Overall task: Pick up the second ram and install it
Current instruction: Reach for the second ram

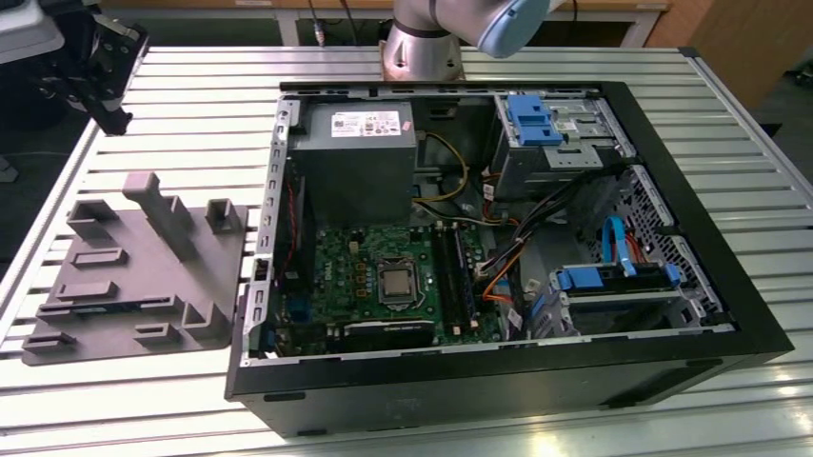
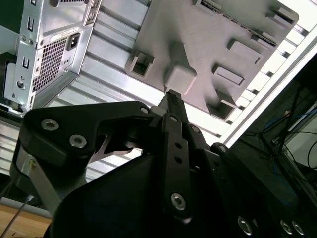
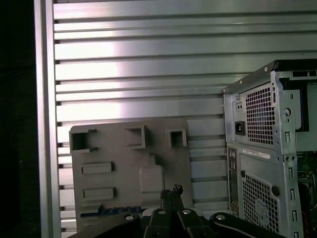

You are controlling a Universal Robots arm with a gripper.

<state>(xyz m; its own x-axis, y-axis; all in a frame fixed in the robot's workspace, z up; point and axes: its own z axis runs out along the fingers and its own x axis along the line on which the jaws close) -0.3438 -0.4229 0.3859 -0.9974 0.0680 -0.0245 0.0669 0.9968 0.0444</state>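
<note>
One gripper [image 2: 170, 99] hangs above one grey tray [image 2: 198, 29] on the worktop [image 3: 138, 59]. Its two fingers are pressed together with nothing between them. One second ram [image 3: 110, 213], thin and dark, lies near the tray's edge. One open computer case [image 1: 508, 386] stands beside the tray.

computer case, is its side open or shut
Open: the computer case has no side cover on top; the motherboard and cables lie exposed.
</note>
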